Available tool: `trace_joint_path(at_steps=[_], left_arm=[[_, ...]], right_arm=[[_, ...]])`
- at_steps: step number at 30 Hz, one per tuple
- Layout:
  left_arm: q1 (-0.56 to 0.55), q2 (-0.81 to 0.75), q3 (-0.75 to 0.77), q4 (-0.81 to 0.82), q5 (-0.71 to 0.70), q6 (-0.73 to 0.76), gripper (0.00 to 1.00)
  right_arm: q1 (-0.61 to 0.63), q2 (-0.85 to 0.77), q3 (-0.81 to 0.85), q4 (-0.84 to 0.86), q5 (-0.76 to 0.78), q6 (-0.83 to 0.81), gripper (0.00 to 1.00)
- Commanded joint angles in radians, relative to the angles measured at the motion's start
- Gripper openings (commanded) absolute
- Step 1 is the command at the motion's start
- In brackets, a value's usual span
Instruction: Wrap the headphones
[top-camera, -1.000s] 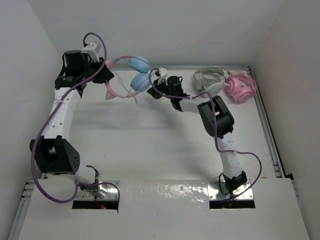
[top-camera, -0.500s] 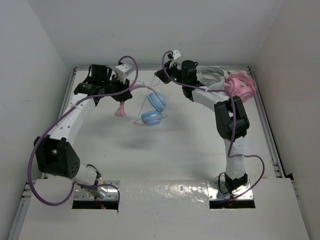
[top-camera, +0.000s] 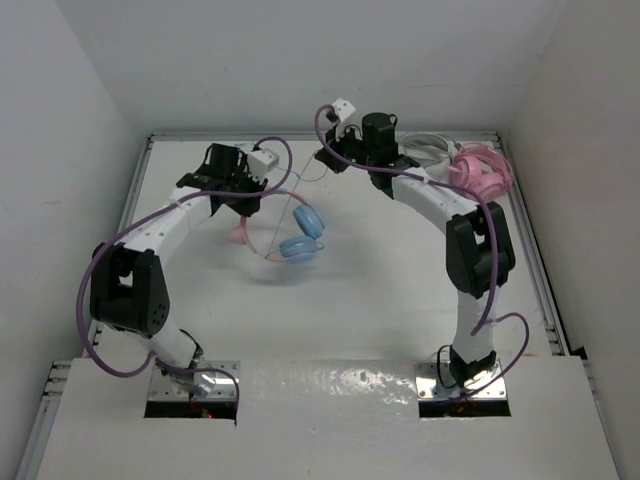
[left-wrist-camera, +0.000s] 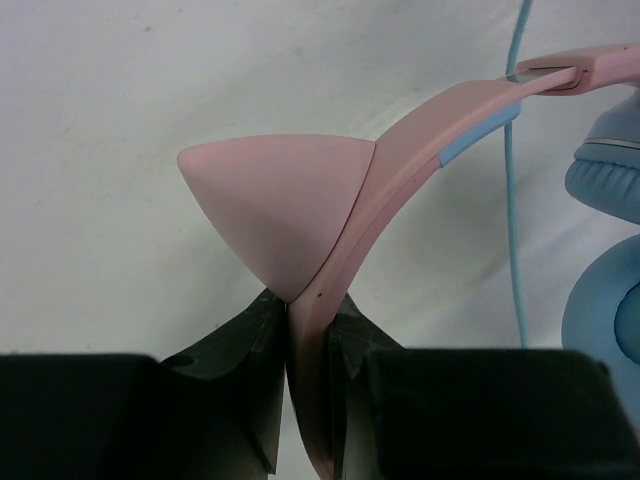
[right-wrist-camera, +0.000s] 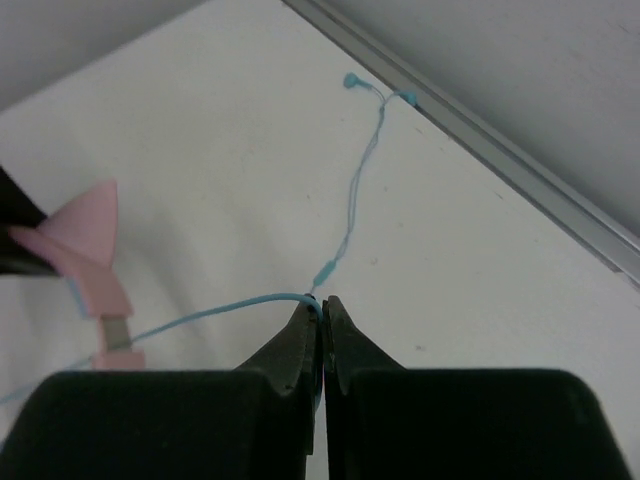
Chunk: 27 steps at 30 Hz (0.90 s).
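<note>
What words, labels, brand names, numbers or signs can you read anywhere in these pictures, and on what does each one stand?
None: no text can be read in any view.
The headphones show only plain pink and blue surfaces, and their cable carries no printed tag.
The all-pink headphones at the far right are too small to show any marking.

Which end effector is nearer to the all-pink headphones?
Right. The right end effector, shut on the thin light blue cable, is left of the all-pink headphones; the left end effector, gripping the pink headband, is farther left.
</note>
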Motion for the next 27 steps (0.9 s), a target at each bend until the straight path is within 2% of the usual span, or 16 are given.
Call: trace_joint_path(at_steps=[1, 7, 10, 14, 16, 18, 22, 26, 27], left_arm=[[-0.005, 0.012, 0.008, 0.111, -0.145, -0.049, 0.0], [-0.005, 0.078, 0.059, 0.131, -0.246, -0.034, 0.0], [-0.005, 0.103, 0.064, 0.185, -0.36, -0.04, 0.0], [-0.004, 0.085, 0.056, 0.292, -0.51, -0.042, 0.0], [0.001, 0.054, 0.05, 0.349, -0.552, -0.031, 0.0], [0.001, 0.025, 0.053, 0.38, -0.576, -0.002, 0.0], [-0.001, 0.0, 0.065, 0.398, -0.618, 0.018, 0.0], [-0.001, -0.003, 0.057, 0.434, -0.642, -0.003, 0.0], [-0.001, -0.001, 0.054, 0.437, -0.636, -0.011, 0.0]], right_arm=[[0.054, -0.119, 0.047, -0.181, 0.096, -0.205, 0.0], [0.123, -0.211, 0.013, -0.315, 0.16, -0.274, 0.0], [0.187, -0.22, 0.06, -0.533, 0.239, -0.357, 0.0], [0.215, -0.223, 0.119, -0.744, 0.259, -0.365, 0.0], [0.214, -0.246, 0.088, -0.772, 0.299, -0.371, 0.0], [0.215, -0.279, 0.018, -0.73, 0.439, -0.384, 0.0], [0.215, -0.279, 0.034, -0.787, 0.414, -0.384, 0.0], [0.26, -0.274, 0.058, -0.763, 0.273, -0.319, 0.0], [0.295, -0.273, 0.051, -0.745, 0.182, -0.302, 0.0]])
